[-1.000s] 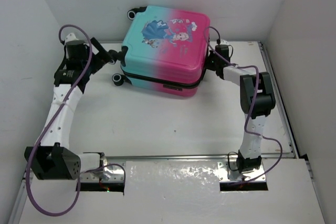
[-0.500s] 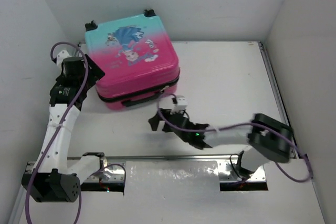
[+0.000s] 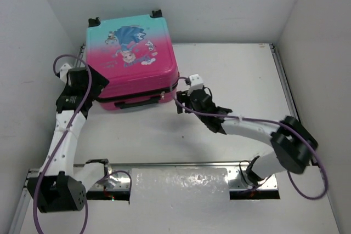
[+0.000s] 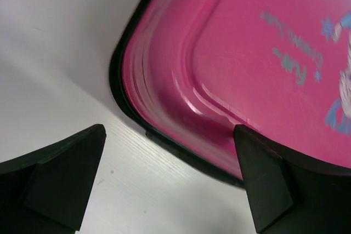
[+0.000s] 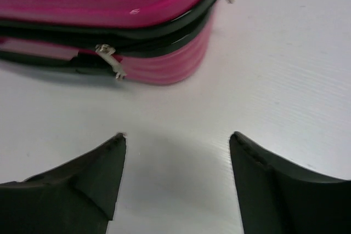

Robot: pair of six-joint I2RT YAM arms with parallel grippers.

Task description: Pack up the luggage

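The luggage [image 3: 131,58] lies flat and closed at the back left, teal end far, pink end near, its black handle [image 3: 134,102] on the near side. My left gripper [image 3: 100,84] stands open at its near-left corner; the left wrist view shows the pink shell [image 4: 247,53] with one finger [image 4: 269,184] over its rim and the other finger over the table. My right gripper [image 3: 181,101] is open just off the near-right corner. In the right wrist view a metal zipper pull [image 5: 109,61] hangs from the black zip seam, and only bare table lies between the fingertips [image 5: 178,135].
White walls close in the table on the left, back and right. A metal rail [image 3: 288,97] runs along the right edge. A shiny plate [image 3: 181,182] lies at the near edge between the arm bases.
The luggage went from the back middle to the back left and turned. My right gripper left its right side, opened, and now sits at the near-right corner. The left gripper stayed open.
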